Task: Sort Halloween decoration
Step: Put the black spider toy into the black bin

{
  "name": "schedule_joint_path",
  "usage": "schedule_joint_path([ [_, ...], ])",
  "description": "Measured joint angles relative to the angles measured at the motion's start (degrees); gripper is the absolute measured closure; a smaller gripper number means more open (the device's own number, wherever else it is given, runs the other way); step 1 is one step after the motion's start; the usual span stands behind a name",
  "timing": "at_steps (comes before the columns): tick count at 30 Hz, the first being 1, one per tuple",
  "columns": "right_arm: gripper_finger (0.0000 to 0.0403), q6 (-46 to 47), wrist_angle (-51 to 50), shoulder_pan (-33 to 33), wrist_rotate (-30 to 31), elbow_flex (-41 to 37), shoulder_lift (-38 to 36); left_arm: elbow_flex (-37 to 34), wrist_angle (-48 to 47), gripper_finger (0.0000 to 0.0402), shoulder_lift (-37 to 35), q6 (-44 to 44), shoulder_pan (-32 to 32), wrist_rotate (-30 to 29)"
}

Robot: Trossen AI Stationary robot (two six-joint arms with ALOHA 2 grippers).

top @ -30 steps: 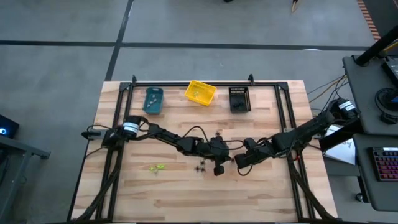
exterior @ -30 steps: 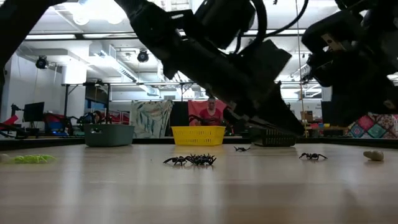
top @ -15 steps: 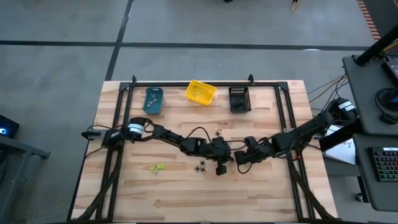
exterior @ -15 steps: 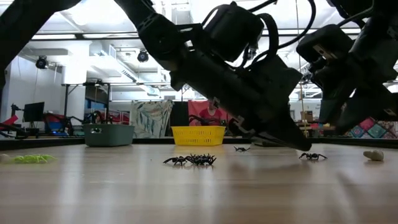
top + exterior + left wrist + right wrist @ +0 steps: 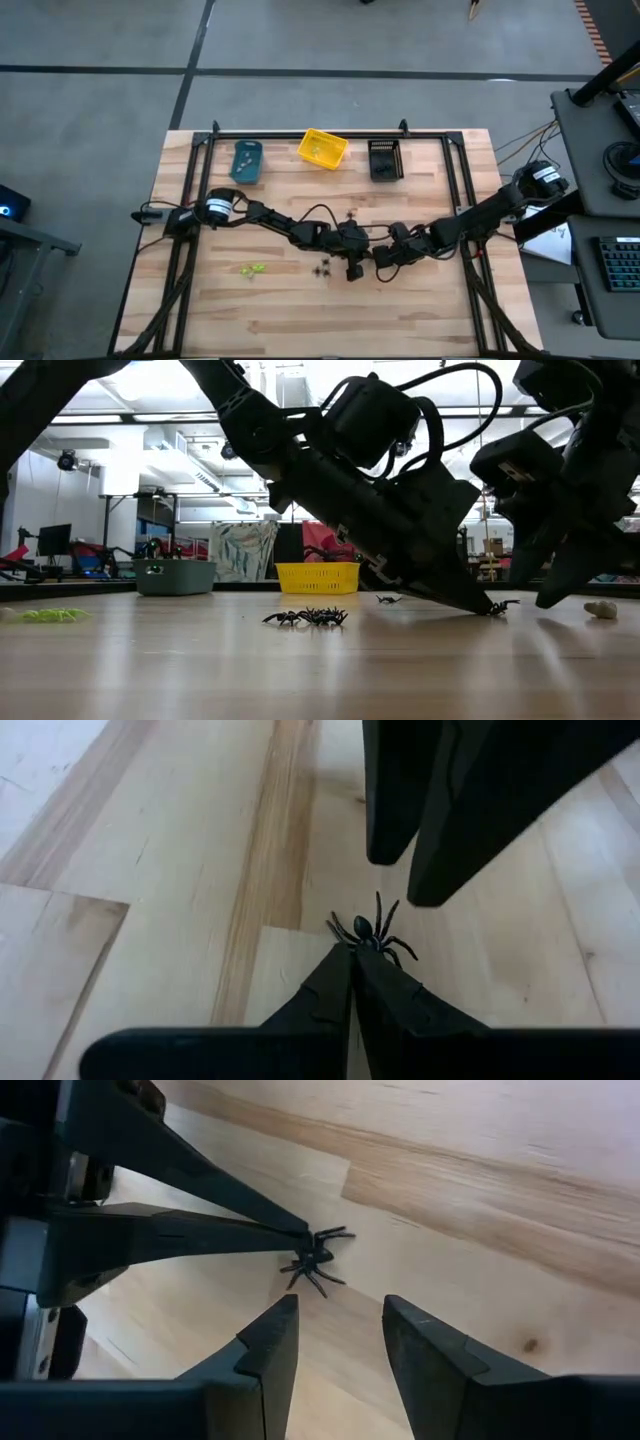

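A black spider decoration (image 5: 368, 932) lies on the wooden table near its middle. My left gripper (image 5: 352, 950) is shut, and its tips are at the spider (image 5: 315, 1258). My right gripper (image 5: 340, 1308) hangs open just over the table, a finger's length from the spider, facing the left gripper (image 5: 487, 610). A clump of black spiders (image 5: 308, 617) lies closer to the left. One more spider (image 5: 388, 599) lies farther back. A yellow-green one (image 5: 252, 268) lies at the left. My left gripper touches the spider's legs (image 5: 303, 1240) on one side with the tips of its shut fingers. It comes slanting down from the table's left. The spider lies flat on the table. Whether a leg is caught between the tips, I cannot tell.
A teal bin (image 5: 246, 160), a yellow bin (image 5: 322, 148) and a black bin (image 5: 385, 158) stand in a row along the far edge. A small pale thing (image 5: 600, 610) lies on the table at the right. Bare wood lies along the near edge.
My left gripper has sunk toward the table, and its shut tips have come down to the lone black spider. My right gripper has sunk too and drawn closer to the same spider. The spider has stayed in place.
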Motion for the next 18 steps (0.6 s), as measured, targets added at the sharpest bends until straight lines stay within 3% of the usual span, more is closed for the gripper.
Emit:
schedule_joint_path([
  [18,0.0275,-0.29,6.21,-1.53,0.24,0.00,5.07,-0.09,0.26,0.0402,0.15,-0.07,0.00,-0.04],
])
